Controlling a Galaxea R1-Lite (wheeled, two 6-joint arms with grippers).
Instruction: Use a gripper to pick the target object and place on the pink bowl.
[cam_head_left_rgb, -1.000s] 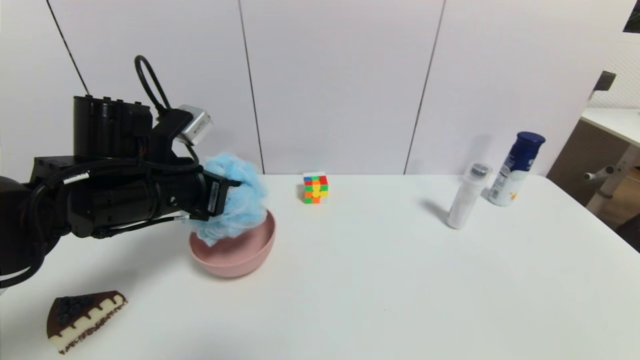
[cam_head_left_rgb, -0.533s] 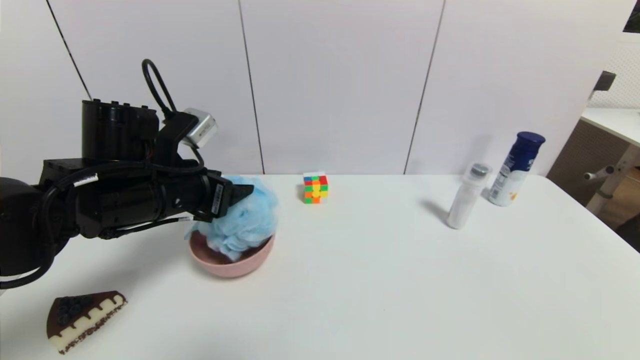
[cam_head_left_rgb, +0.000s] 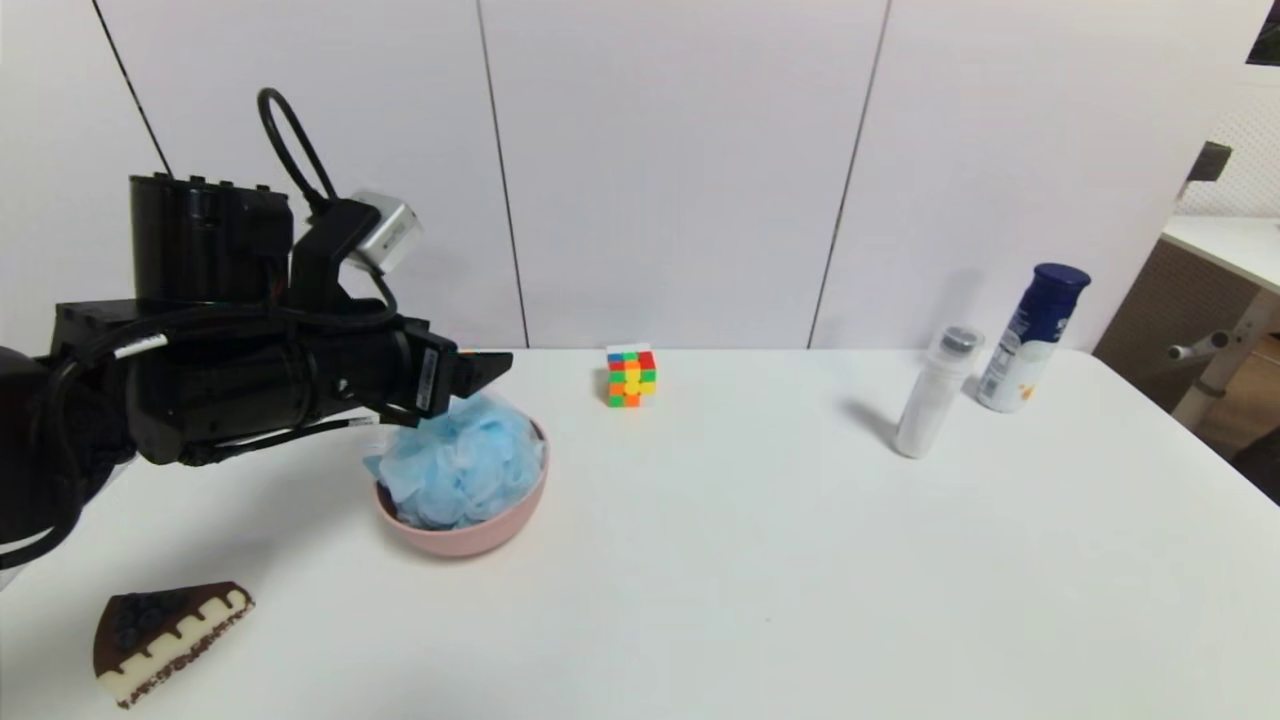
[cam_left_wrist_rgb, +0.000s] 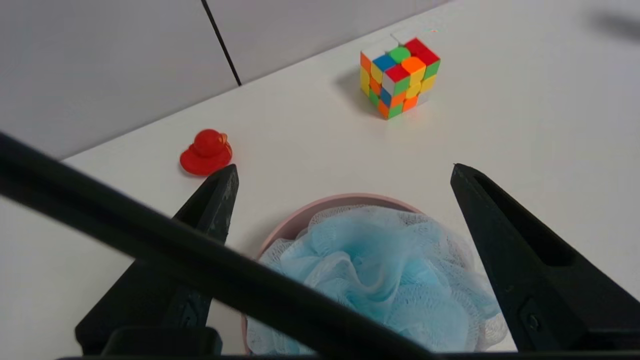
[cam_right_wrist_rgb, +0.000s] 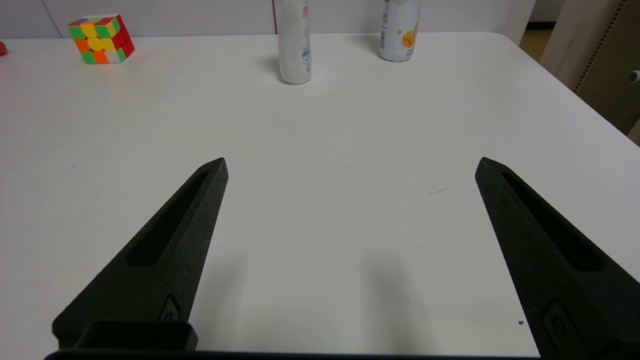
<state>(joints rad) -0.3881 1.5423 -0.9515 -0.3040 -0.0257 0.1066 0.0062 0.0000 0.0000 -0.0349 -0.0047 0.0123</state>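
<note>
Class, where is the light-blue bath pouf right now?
In the head view, the bath pouf sits in the pink bowl on the table's left, under the open left gripper.

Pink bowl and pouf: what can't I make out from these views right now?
- pink bowl: inside hidden in the head and left wrist views by the blue pouf filling it.
- pouf's near side: crossed by a black cable in the left wrist view.
- red toy: hidden behind the left gripper in the head view.
- right gripper: absent from the head view.
</note>
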